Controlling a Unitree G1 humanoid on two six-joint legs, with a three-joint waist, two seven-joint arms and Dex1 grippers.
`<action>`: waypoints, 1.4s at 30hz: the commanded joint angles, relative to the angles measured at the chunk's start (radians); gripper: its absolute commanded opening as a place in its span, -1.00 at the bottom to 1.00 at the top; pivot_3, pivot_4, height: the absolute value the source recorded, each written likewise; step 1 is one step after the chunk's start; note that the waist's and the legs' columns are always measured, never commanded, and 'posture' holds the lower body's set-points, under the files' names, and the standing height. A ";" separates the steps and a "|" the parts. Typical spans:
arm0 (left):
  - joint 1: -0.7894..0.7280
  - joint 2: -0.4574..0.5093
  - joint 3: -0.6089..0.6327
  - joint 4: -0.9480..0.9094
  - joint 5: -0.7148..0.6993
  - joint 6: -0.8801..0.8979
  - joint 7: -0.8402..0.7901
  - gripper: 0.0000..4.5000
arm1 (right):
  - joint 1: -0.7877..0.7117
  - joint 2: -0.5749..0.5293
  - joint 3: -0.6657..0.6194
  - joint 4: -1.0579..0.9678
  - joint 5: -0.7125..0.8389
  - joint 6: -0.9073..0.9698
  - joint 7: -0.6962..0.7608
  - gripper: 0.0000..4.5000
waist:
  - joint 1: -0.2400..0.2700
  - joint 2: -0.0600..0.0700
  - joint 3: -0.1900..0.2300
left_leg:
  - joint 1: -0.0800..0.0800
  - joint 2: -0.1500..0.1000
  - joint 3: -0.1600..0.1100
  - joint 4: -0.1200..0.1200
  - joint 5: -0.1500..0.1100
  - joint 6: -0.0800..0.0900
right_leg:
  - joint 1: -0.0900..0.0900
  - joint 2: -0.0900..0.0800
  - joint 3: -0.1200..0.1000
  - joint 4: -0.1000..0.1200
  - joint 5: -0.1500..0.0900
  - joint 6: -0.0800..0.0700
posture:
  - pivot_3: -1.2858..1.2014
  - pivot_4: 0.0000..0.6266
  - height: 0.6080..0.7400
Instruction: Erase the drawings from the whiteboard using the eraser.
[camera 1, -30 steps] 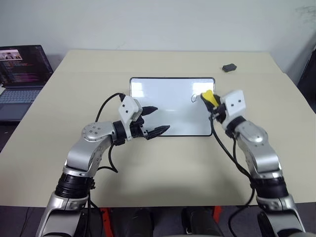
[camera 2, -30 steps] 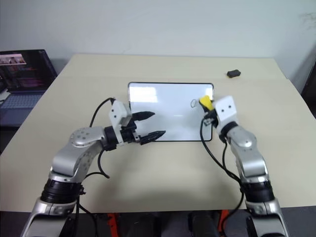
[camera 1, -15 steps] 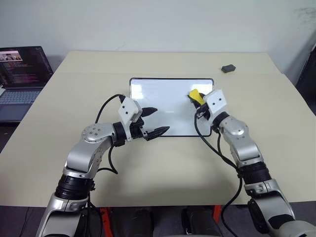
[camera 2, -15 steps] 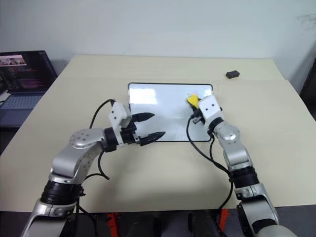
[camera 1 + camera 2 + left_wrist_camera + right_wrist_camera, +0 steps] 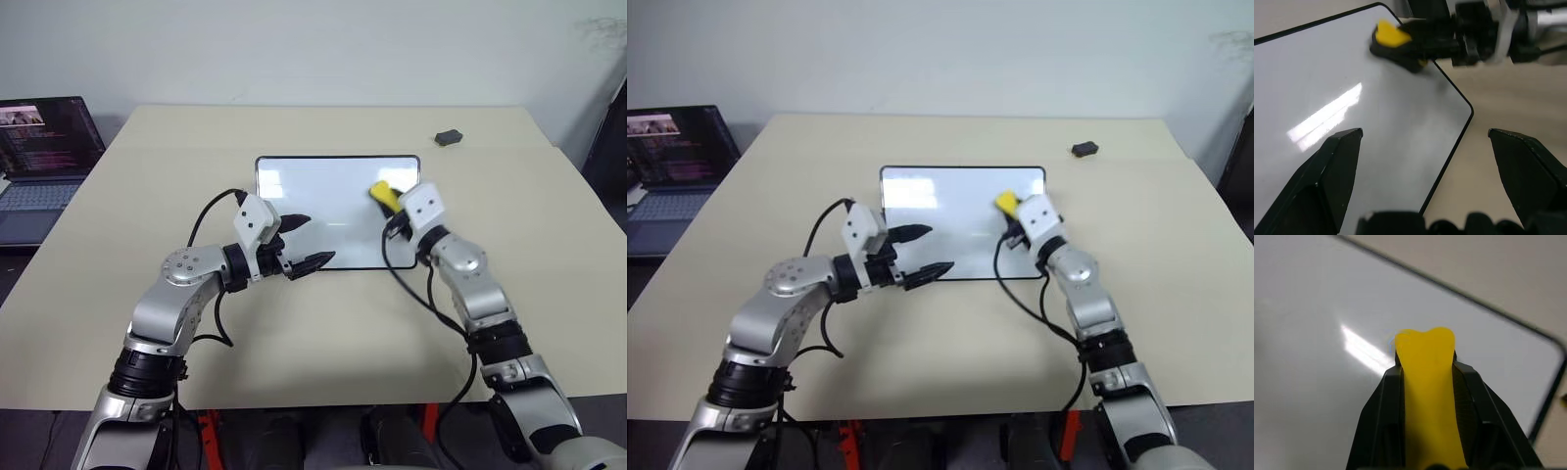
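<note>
A pale wall backs a wide beige desk; at the far left a laptop sits open beside it, apart from the work; moving rightward, the left tool hovers over the near left part of the whiteboard, its two black fingers spread and holding nothing, probably parked there to keep out of the wiping path; the whiteboard lies flat in the middle of the desk, and its surface looks clean where it shows, except for a faint bluish curved trace beside the eraser's tip, though the patch under the eraser is hidden; further right, the right tool is pinching the eraser, yellow top up and dark base toward the board's right part, seemingly so that the base can rub the surface; whether it presses the board cannot be told; near the desk's far right corner a small dark lump lies well apart from everything.
</note>
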 commanded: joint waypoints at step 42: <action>-0.026 0.047 -0.109 -0.107 -0.093 0.038 -0.265 1.00 | 0.653 -0.034 -0.260 -0.936 0.278 0.797 -0.115 -0.56 | 0.013 0.001 -0.001 | -0.015 -0.001 0.001 -0.010 0.000 0.000 | -0.014 -0.002 0.000 -0.010 0.000 0.000 | 0.03 -0.52 1.00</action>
